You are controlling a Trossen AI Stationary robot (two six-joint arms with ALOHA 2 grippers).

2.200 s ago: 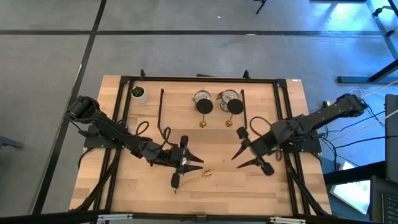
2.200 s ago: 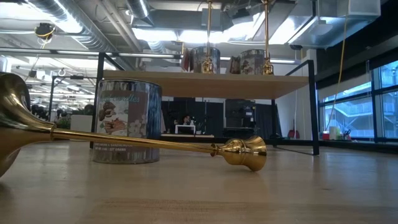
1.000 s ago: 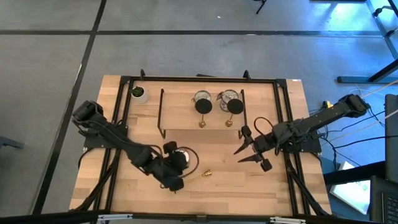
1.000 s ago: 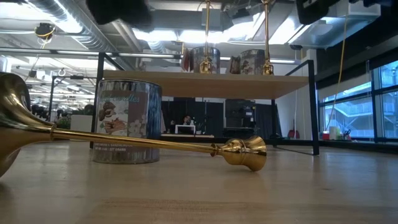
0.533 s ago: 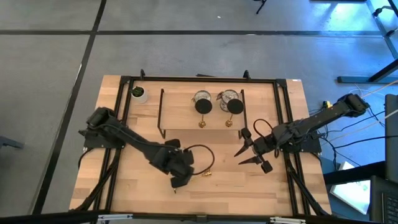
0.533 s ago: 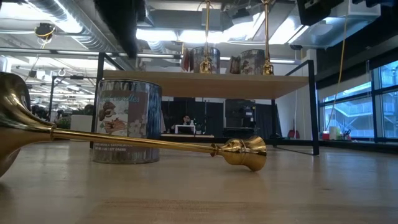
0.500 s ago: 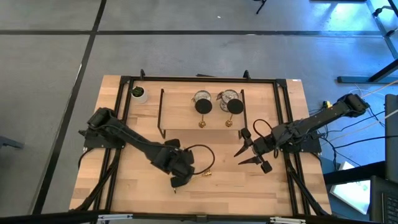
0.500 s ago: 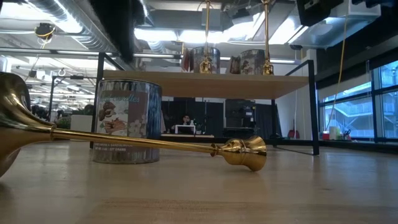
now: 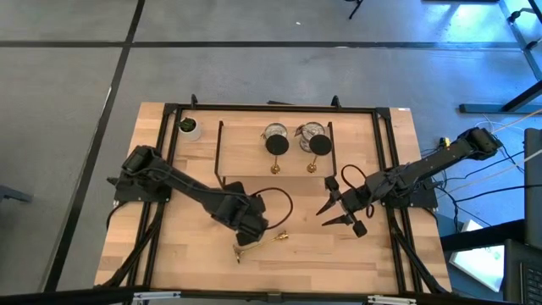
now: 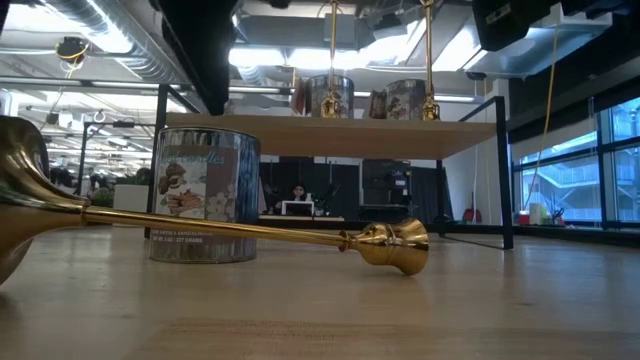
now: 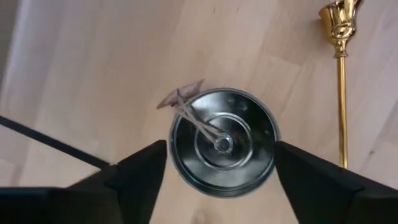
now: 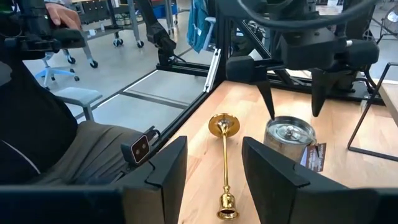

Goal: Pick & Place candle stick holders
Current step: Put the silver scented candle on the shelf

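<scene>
A silvery round cup point(image 11: 224, 143) stands upright on the table; the high view hides it under my left gripper point(image 9: 246, 230). That gripper points down, open, one finger point(image 11: 146, 168) on each side of the cup. In the right wrist view its fingertips point(image 12: 272, 112) hang just above the cup's rim point(image 12: 289, 127) without touching. A gold stick point(image 9: 269, 240) lies flat beside the cup, its disc end point(image 10: 20, 190) toward the near edge. My right gripper point(image 9: 330, 216) hovers open to the right, holding nothing.
A raised shelf point(image 9: 275, 169) at the table's far middle carries two upright gold sticks point(image 9: 277, 145) point(image 9: 319, 145) and two silvery cups point(image 10: 330, 95) point(image 10: 405, 100). A small white plant pot point(image 9: 189, 127) stands at the far left. A black frame point(image 9: 385, 152) runs along the table's sides.
My left gripper has turned to point down over the silvery cup, and it has come down toward it. The cup and the lying gold stick have kept their places. My right gripper has come down a little.
</scene>
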